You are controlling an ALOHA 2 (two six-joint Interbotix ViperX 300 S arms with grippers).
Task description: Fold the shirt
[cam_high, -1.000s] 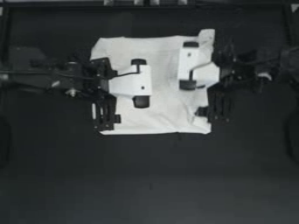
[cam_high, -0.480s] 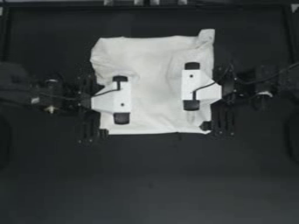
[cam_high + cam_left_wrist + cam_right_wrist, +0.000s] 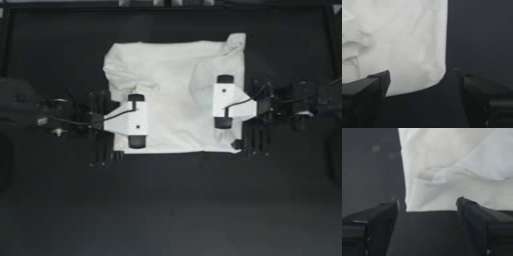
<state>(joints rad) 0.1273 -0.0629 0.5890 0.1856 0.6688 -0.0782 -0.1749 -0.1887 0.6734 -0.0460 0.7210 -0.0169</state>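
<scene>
White shirt lies between both wide-open, empty pincers.

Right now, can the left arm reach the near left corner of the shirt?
Probably yes. The left tool is open and sits just at that corner of the shirt; only bare table lies between, nothing blocking.

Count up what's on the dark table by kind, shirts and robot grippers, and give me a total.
White soft-cloth short-sleeved T-shirt: 1, lying partly folded on the dark table.
Black two-jaw grippers: 2, the left gripper at the shirt's near left corner and the right gripper at its near right corner, both with jaws open.
Total: 3.
</scene>
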